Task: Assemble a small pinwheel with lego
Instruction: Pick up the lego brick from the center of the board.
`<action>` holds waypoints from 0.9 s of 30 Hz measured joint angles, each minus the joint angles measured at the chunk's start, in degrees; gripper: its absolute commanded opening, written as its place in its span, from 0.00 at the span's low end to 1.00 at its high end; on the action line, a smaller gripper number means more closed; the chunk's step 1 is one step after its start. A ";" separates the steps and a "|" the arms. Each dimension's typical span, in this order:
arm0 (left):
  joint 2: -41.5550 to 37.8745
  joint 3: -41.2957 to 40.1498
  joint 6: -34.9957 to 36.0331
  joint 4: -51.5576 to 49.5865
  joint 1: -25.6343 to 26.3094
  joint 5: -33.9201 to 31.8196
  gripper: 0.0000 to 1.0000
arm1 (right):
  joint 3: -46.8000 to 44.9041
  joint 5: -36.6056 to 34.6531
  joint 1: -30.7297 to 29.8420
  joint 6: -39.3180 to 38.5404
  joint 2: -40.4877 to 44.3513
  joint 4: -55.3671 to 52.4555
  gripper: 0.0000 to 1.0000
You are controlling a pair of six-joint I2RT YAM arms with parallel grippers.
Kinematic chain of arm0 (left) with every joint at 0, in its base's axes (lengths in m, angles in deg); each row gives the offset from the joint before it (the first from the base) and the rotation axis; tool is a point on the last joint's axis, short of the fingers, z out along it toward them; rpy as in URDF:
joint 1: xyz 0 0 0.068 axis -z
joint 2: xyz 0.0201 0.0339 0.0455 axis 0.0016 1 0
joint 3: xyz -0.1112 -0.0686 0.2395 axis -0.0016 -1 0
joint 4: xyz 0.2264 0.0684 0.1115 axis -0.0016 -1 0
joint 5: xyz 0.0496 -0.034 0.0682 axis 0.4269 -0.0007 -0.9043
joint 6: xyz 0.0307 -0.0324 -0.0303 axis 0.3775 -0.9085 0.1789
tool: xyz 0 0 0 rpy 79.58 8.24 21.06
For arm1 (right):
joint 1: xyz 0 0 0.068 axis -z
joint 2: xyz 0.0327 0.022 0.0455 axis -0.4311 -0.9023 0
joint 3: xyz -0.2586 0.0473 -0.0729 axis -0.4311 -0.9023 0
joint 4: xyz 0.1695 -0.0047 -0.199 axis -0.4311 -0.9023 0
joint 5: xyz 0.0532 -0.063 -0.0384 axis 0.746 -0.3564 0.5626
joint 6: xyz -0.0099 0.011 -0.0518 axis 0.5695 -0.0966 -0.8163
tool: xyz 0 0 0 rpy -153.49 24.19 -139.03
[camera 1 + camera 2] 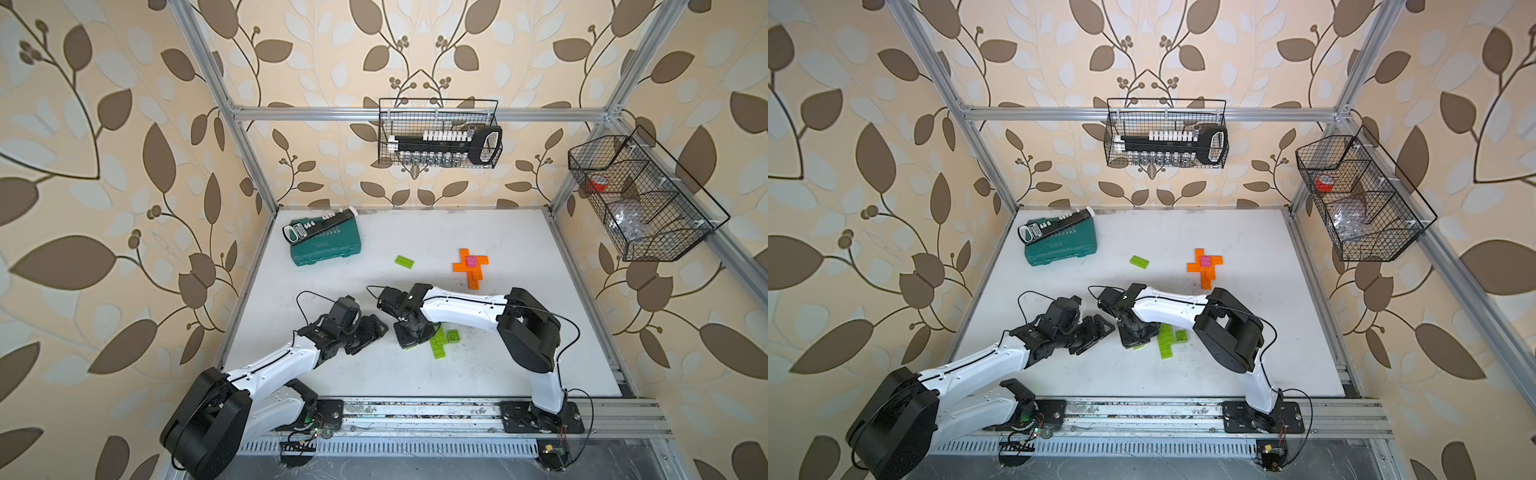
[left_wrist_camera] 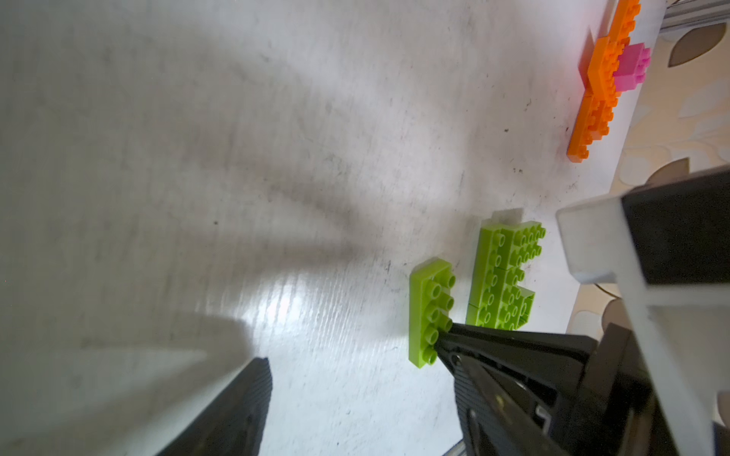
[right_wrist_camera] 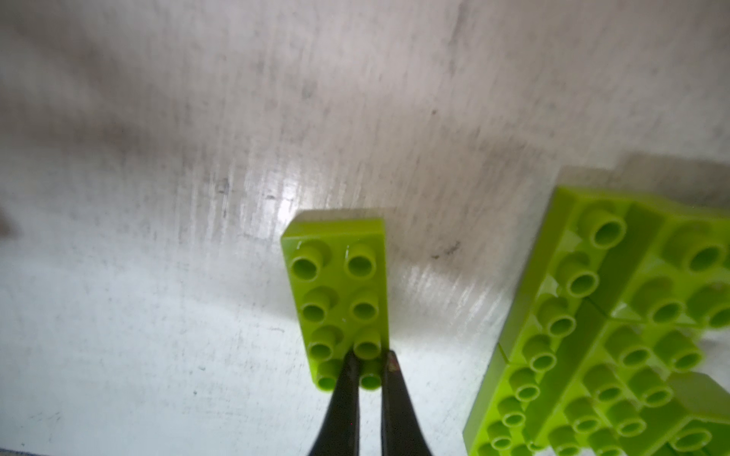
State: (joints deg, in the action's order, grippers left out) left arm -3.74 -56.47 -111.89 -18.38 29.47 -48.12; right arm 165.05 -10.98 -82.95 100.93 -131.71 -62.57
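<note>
A loose green brick [image 3: 335, 284] is pinched at one short end by the right gripper [image 3: 372, 358] — one fingertip is set between the two stud rows and its mate against the outer long wall, so only half the width is clamped. The brick's long axis runs straight out from the jaws; whether it is lifted or resting on the table [image 3: 158, 197] cannot be told. The green cluster [image 3: 612, 335] of joined bricks lies just beside it, not touching, with its long side roughly parallel. In both top views it is partly overhung by the right forearm. The left gripper [image 1: 370, 332] is held empty, jaws apart, close by on the brick's other side. Well apart are an orange cross [image 1: 473, 280] capped by a pink brick [image 1: 471, 261], a single green brick [image 1: 404, 262] and a teal case [image 1: 332, 249]. A short sideways carry onto the cluster is judged likely — on so narrow a hold the brick may swivel.
</note>
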 measured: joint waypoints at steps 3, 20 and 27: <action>-1.18 0.00 0.70 -1.53 -0.02 -1.14 0.77 | 0.24 1.14 0.31 -0.31 0.00 0.02 0.07; 7.50 9.40 5.33 -2.43 12.09 -7.08 0.83 | 0.74 -0.52 8.31 -3.43 4.37 -2.08 0.07; 14.21 11.67 5.31 0.76 15.47 -7.65 0.83 | 0.72 -1.81 10.93 -4.79 4.37 -2.56 0.07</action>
State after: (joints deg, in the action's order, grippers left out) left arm 10.47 -44.80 -106.58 -17.62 44.94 -55.77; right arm 165.77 -12.79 -72.02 96.14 -127.34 -65.12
